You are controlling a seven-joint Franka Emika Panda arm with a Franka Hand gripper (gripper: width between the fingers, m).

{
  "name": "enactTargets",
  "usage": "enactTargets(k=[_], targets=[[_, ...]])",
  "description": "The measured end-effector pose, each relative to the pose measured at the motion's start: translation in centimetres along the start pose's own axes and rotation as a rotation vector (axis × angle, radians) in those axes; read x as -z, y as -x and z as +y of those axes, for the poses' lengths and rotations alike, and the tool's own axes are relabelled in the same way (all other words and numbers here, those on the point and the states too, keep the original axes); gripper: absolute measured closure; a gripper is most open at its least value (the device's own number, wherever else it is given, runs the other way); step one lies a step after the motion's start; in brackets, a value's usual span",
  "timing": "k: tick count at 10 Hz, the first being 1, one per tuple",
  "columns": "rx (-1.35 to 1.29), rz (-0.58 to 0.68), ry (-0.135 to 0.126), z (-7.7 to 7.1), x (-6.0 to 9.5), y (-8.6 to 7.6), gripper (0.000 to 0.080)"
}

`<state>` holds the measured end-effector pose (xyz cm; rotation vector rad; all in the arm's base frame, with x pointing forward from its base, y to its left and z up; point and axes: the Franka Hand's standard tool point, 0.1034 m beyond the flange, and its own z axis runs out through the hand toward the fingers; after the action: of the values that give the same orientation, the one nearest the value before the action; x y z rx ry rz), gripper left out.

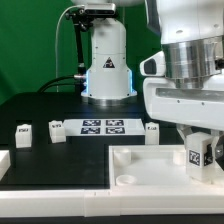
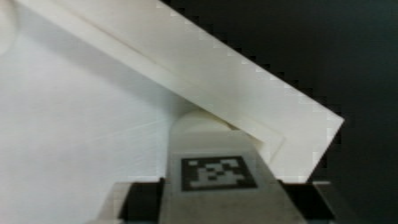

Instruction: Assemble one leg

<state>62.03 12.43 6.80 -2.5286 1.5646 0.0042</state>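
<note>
My gripper (image 1: 197, 160) is shut on a leg (image 1: 196, 153), a small white block with a black-and-white tag facing the camera. It holds the leg upright just above the right part of the large white panel (image 1: 150, 165). In the wrist view the leg (image 2: 217, 160) sits between the two dark fingers (image 2: 143, 200) of the gripper (image 2: 222, 203), over the panel's surface (image 2: 71, 120) close to its raised corner edge (image 2: 267, 100). A round socket (image 1: 127, 180) shows on the panel to the exterior view's left of the gripper.
Two loose legs (image 1: 22, 135) (image 1: 55, 130) stand on the black table at the exterior view's left and a third (image 1: 151, 130) right of the marker board (image 1: 103, 126). The arm's base (image 1: 108, 70) stands behind the board.
</note>
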Motion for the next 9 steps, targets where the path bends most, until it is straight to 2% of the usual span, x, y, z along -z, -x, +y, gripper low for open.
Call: enactTargets(k=[2, 5, 6, 7, 8, 9], targets=[[-0.288, -0.014, -0.002, -0.17, -0.13, 0.47, 0.0505], [-0.499, -0.028, -0.006, -0.22, -0.19, 0.66, 0.0505], [-0.456, -0.028, -0.006, -0.22, -0.19, 0.67, 0.0431], [-0.428, -0.028, -0.007, -0.23, -0.19, 0.68, 0.0247], [-0.402, -0.028, -0.007, -0.24, -0.18, 0.69, 0.0247], [-0.317, -0.027, -0.008, -0.24, -0.17, 0.69, 0.017]])
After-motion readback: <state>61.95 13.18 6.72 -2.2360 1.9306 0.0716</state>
